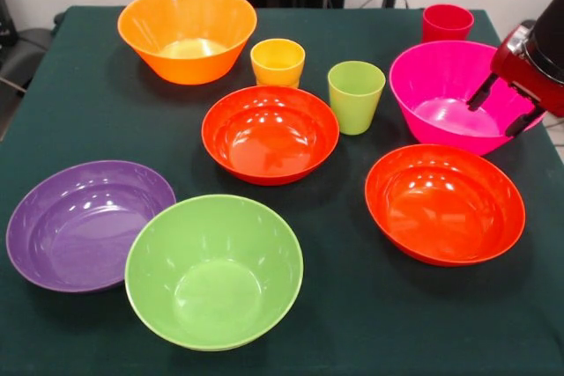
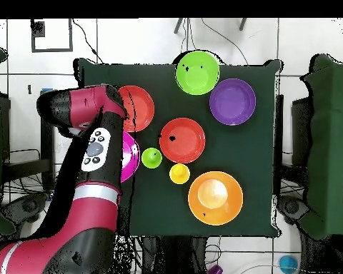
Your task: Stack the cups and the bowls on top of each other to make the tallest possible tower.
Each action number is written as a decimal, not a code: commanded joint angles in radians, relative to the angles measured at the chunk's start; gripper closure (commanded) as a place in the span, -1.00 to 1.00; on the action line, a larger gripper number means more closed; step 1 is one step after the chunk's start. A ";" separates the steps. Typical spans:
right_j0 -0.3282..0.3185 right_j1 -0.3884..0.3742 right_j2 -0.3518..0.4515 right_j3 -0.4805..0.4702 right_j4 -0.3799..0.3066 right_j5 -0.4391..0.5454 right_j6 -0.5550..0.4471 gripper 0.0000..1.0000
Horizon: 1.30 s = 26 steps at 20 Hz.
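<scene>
— Green cloth covers the table point(image 1: 352, 323); all pieces stand apart on it, nothing nested, no tower. What sits along the near edge of the front view?

— Lime-green bowl point(image 1: 214, 272) nearest, its rim just overlapping the purple bowl point(image 1: 88, 224) to its left in that view. One red-orange bowl point(image 1: 445, 204) off to the right, apart from both.

— Middle of the table?

— Second red-orange bowl point(image 1: 270, 135). Behind it the yellow-orange cup point(image 1: 278, 62) and the lime green cup point(image 1: 356, 96), both upright, mouths up, near each other but not touching. The green cup stands between that bowl and the magenta bowl point(image 1: 458, 99).

— Far side?

— Deep orange bowl point(image 1: 187, 33) at far left, largest of the lot. Red cup point(image 1: 447, 22) at far right, behind the magenta bowl's rim. Overhead, the red cup is hidden under the arm.

— Gripper?

— The gripper point(image 1: 504, 106) hangs over the right side of the magenta bowl, coming in from the picture's right edge. Two dark fingers point(image 1: 481, 94) point down into the bowl, spread moderately, with pink showing between them. Nothing held. Whether the tips touch the bowl, cannot tell.

— Overhead check?

— The arm point(image 2: 96, 153) covers most of the magenta bowl point(image 2: 131, 155); only a sliver shows beside the green cup point(image 2: 151, 158).
</scene>
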 commanded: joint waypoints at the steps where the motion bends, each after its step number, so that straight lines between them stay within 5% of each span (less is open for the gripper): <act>1: 0.020 0.036 0.031 -0.011 0.020 -0.052 0.245 -1.00; 11: 0.040 0.050 0.004 -0.006 0.055 -0.077 0.251 -1.00; 18: 0.041 0.163 -0.005 -0.103 0.092 -0.141 0.276 -1.00; 26: 0.053 0.194 -0.038 -0.141 0.129 -0.123 0.285 -1.00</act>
